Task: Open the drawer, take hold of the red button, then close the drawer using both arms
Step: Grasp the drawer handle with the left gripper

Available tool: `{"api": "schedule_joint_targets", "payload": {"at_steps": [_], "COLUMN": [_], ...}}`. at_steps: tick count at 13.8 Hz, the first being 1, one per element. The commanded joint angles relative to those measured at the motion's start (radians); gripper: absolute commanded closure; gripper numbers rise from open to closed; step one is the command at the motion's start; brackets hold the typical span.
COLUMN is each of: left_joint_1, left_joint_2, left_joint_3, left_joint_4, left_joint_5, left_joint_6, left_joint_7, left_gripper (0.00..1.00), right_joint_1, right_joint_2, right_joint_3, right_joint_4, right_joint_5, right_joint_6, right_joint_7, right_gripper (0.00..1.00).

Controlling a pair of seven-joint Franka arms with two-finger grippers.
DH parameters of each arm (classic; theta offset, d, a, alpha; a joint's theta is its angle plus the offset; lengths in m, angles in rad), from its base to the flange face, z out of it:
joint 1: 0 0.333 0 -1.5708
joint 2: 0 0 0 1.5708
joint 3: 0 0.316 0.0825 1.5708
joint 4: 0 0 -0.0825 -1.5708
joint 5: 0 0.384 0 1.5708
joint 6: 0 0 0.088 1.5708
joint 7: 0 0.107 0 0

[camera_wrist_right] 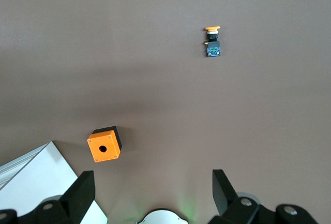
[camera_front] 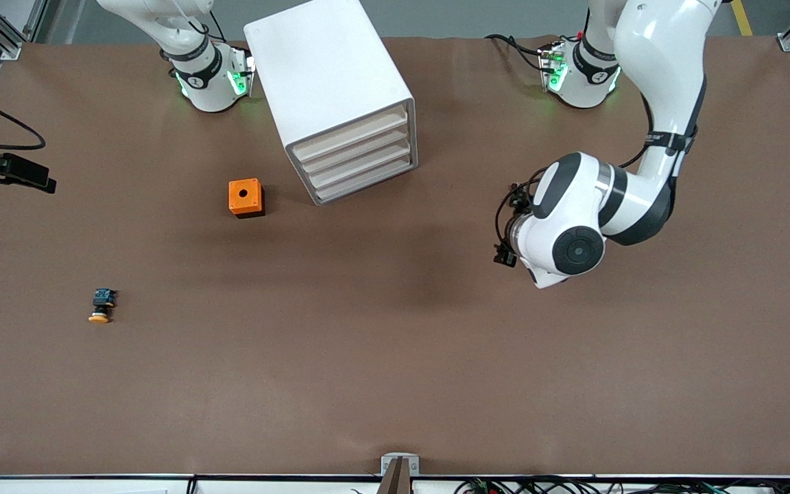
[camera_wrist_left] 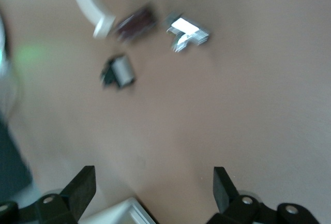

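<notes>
The white cabinet (camera_front: 330, 75) stands between the two arm bases, with all four drawers shut. The drawer (camera_front: 361, 148) is second from the top. The red-capped button is out of view. My left arm (camera_front: 566, 233) hangs over the table toward its own end, level with the cabinet's front. In the front view its wrist hides the hand. In the blurred left wrist view my left gripper (camera_wrist_left: 152, 188) is open and empty, with a corner of the cabinet (camera_wrist_left: 124, 212) below it. My right gripper (camera_wrist_right: 152, 182) is open and empty, high over the table near its base, and at the left edge of the front view.
An orange box with a hole (camera_front: 246, 197) sits beside the cabinet toward the right arm's end and shows in the right wrist view (camera_wrist_right: 104, 145). A yellow-orange-capped button (camera_front: 101, 305) lies nearer the front camera and shows in the right wrist view (camera_wrist_right: 212, 43).
</notes>
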Motion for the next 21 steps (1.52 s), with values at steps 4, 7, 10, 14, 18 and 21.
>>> {"api": "schedule_joint_targets", "payload": {"at_steps": [4, 7, 10, 14, 18, 21], "left_joint_1": [-0.069, -0.073, -0.082, -0.162, -0.208, -0.240], "left_joint_2": [0.157, 0.160, 0.179, 0.215, 0.223, 0.246], "left_joint_3": [-0.013, -0.013, -0.013, -0.013, -0.013, -0.013], "left_joint_4": [0.025, 0.025, 0.025, 0.025, 0.024, 0.025], "left_joint_5": [-0.314, -0.543, -0.689, -0.796, -0.852, -0.853], "left_joint_6": [-0.025, -0.025, -0.025, -0.025, -0.025, -0.025], "left_joint_7": [-0.357, -0.374, -0.426, -0.445, -0.478, -0.511], "left_gripper": [0.00, 0.04, 0.30, 0.49, 0.49, 0.49], "right_joint_1": [-0.009, -0.009, -0.009, -0.009, -0.008, -0.008], "right_joint_2": [0.007, 0.007, 0.007, 0.007, 0.007, 0.007], "right_joint_3": [0.008, 0.008, 0.008, 0.008, 0.008, 0.008], "right_joint_4": [0.024, 0.024, 0.024, 0.024, 0.024, 0.024], "right_joint_5": [-0.002, -0.002, -0.002, -0.002, -0.002, -0.002], "right_joint_6": [-0.005, -0.005, -0.005, -0.005, -0.005, -0.005], "right_joint_7": [-0.010, -0.010, -0.010, -0.010, -0.008, -0.010], "right_gripper": [0.00, 0.00, 0.00, 0.00, 0.00, 0.00]}}
